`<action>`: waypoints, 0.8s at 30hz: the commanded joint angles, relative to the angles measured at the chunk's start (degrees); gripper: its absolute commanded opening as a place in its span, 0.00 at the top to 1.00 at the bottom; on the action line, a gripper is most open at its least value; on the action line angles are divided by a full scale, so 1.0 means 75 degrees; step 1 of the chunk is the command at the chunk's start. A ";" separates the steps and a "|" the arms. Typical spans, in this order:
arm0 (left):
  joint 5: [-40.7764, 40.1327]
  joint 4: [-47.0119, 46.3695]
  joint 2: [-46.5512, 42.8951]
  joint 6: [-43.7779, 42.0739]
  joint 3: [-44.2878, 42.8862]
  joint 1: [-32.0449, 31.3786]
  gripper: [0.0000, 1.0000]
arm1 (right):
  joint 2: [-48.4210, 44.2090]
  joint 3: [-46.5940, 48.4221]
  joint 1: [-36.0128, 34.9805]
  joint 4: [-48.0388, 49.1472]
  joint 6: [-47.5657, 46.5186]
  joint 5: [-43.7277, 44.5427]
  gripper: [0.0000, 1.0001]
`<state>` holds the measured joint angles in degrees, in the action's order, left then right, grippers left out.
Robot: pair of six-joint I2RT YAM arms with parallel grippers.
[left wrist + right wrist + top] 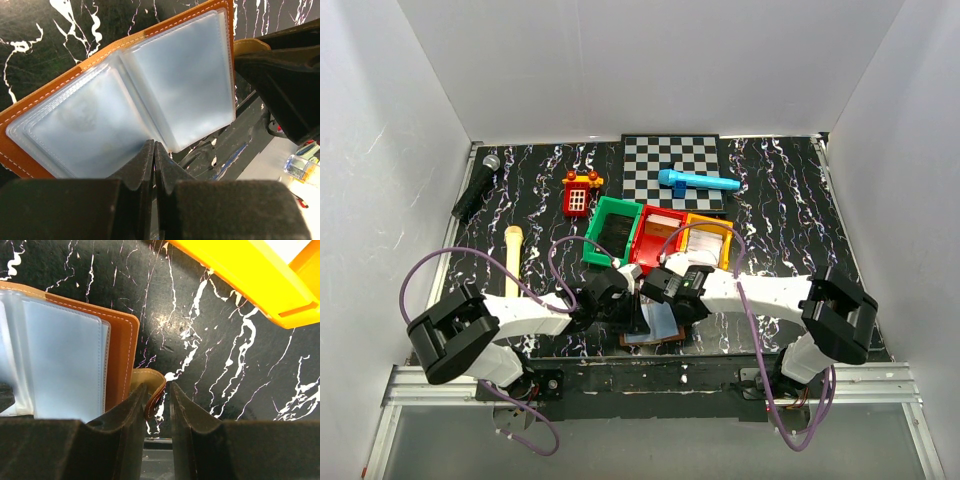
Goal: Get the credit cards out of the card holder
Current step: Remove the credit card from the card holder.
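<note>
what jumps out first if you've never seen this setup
An open card holder lies at the table's near edge, pale blue inside up. The left gripper is shut at its edge and the right gripper sits around its brown tab. Behind, green, red and orange bins stand in a row, and a blue microphone lies on a checkerboard.

Bright light, hazy sheen on card holder (180,75)
</note>
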<state>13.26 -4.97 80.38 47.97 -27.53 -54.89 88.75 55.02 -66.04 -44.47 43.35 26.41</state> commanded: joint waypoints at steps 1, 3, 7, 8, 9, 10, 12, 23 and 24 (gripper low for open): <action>-0.0185 0.0346 -0.0322 -0.0172 0.0131 -0.0064 1.00 | 0.0049 -0.0106 -0.0019 0.0245 0.0126 -0.0041 0.68; -0.0185 0.0370 -0.0334 -0.0184 0.0131 -0.0075 1.00 | 0.0096 -0.0095 -0.0019 0.0292 0.0114 -0.0041 0.68; -0.0185 0.0405 -0.0346 -0.0196 0.0120 -0.0087 1.00 | 0.0131 -0.0059 -0.0019 0.0351 0.0067 -0.0042 0.68; -0.0197 0.0417 -0.0346 -0.0196 0.0108 -0.0099 1.00 | 0.0131 -0.0059 -0.0019 0.0374 0.0044 -0.0065 0.69; -0.0197 0.0417 -0.0346 -0.0196 0.0108 -0.0087 1.00 | 0.0120 -0.0036 -0.0019 0.0386 0.0032 -0.0076 0.69; -0.0197 0.0440 -0.0358 -0.0208 0.0108 -0.0099 1.00 | 0.0120 -0.0036 -0.0019 0.0363 0.0009 -0.0077 0.73; -0.0209 0.0464 -0.0370 -0.0219 0.0096 -0.0099 1.00 | 0.0108 -0.0024 -0.0007 0.0339 -0.0038 -0.0100 0.81; -0.0595 0.1237 -0.1119 -0.0477 -0.0196 -0.0099 0.69 | -0.0829 -0.0423 -0.0182 0.0445 -0.0015 -0.0545 0.99; -0.0630 0.1342 -0.1224 -0.0477 -0.0243 -0.0099 0.66 | -0.0887 -0.0411 -0.0183 0.0456 -0.0050 -0.0615 0.99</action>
<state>11.29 1.04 74.98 45.71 -27.38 -55.31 85.14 52.40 -66.54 -41.85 43.16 23.73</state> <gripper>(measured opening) 0.287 0.056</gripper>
